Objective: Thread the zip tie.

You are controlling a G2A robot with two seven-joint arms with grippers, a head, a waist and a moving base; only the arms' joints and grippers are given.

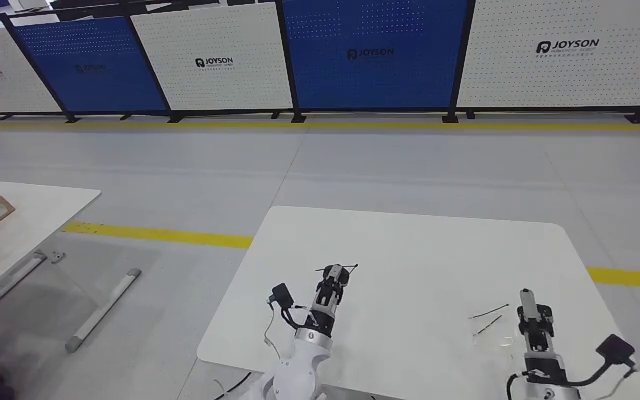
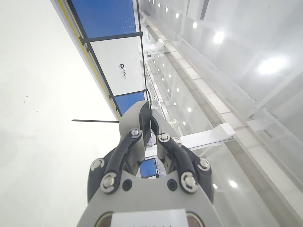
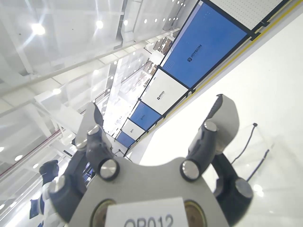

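Above the white table (image 1: 430, 250), near its front left, my left gripper (image 1: 335, 277) is shut on a black zip tie (image 1: 338, 268). In the left wrist view the pads (image 2: 147, 119) press together, and the tie's thin pointed tail (image 2: 94, 120) sticks out sideways over the table. At the front right, my right gripper (image 1: 526, 297) stands open with nothing between its fingers (image 3: 221, 106). Just beside it, two loose black zip ties (image 1: 489, 313) lie on the table. The right wrist view shows these loose ties (image 3: 247, 144) as curved strands.
A clear plastic bag (image 3: 267, 140) lies under the loose ties. A second white table (image 1: 40, 205) stands far left across a gap of floor. Blue and white partition panels (image 1: 375, 55) line the back. The table's middle and far side are bare.
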